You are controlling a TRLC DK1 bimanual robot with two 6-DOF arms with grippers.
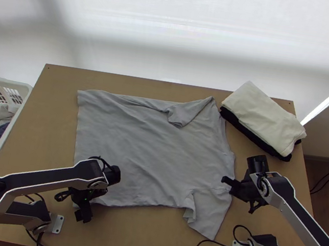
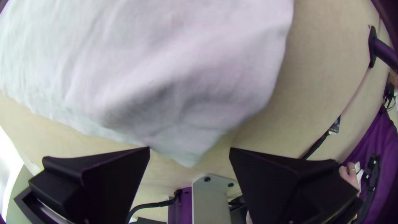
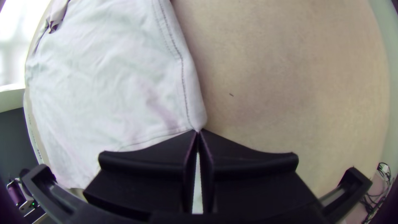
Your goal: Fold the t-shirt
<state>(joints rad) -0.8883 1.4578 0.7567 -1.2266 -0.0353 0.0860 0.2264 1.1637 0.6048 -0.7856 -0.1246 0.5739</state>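
While the pale grey cotton t-shirt (image 1: 151, 146) lies spread over the light wooden table (image 1: 54, 131), with its body running across between the arms, the right gripper (image 3: 198, 131) has its fingers closed on a small pinch of cloth at the shoulder edge, where two seams meet. That spot is probably chosen because it gives a firm line along which the near side could be carried over.

The left gripper (image 2: 190, 148) has its fingers wide apart, one to each side of the shirt's near bottom corner (image 2: 180, 139), and has hold of nothing. It seems placed there so that both ends of the near side can be lifted together; closing on that corner looks like the next move. If it catches too little, the soft fabric may slip or crease.

The far sleeve (image 1: 185, 114) lies turned in over the body, presumably to narrow the shirt, whereas the near sleeve (image 1: 210, 216) sticks out towards the table's near edge.
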